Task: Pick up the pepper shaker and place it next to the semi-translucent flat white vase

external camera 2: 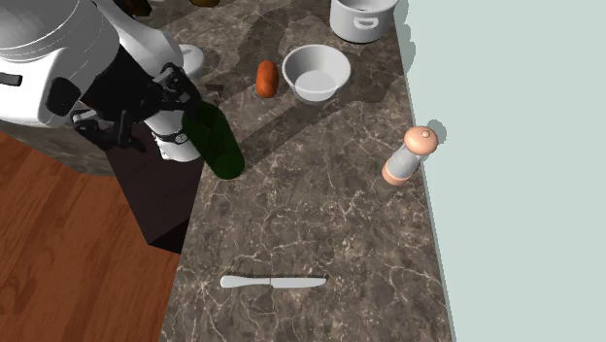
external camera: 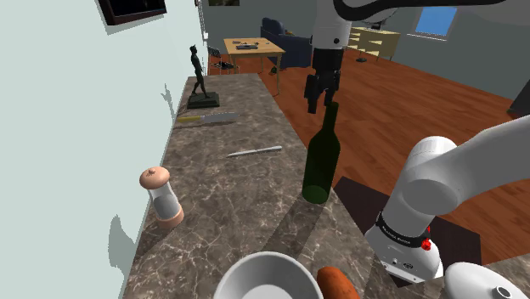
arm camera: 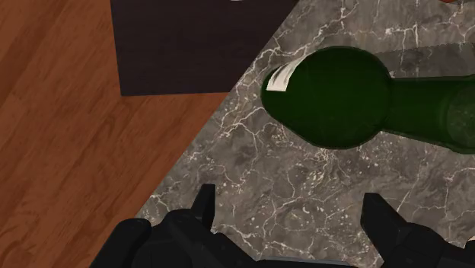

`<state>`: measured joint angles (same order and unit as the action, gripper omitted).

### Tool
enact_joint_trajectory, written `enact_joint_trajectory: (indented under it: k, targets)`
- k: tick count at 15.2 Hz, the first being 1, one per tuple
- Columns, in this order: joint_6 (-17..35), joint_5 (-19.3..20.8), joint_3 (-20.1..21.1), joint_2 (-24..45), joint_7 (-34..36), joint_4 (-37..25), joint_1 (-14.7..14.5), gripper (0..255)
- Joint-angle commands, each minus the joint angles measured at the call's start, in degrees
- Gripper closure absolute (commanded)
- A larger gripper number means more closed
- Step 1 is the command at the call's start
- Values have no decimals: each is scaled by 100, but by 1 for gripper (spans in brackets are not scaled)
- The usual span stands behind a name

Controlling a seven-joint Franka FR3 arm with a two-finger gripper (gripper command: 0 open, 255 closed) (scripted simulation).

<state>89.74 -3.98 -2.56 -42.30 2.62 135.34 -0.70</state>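
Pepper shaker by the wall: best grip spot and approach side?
I'd grip the pepper shaker on its straight middle body, below the rounded knob. It stands upright close to the wall, so come from above or the open counter side, jaws closing parallel to the wall.

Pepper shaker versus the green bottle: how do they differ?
The pepper shaker is short, with pinkish cap and base; the green bottle is taller, dark green, long-necked. The pepper shaker stands by the wall; the green bottle stands at the floor-side edge of the counter. Both stand upright.
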Motion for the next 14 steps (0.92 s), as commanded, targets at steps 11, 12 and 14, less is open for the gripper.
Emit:
enact_joint_trajectory:
  k: [11, 12, 14]
  targets:
    - [923, -594, 947, 1288, 921, -558, -449, 0]
    - [1006, -626, 1036, 1440, 1011, -649, -485, 0]
    - [1163, -673, 1211, 1754, 1193, -851, -552, 0]
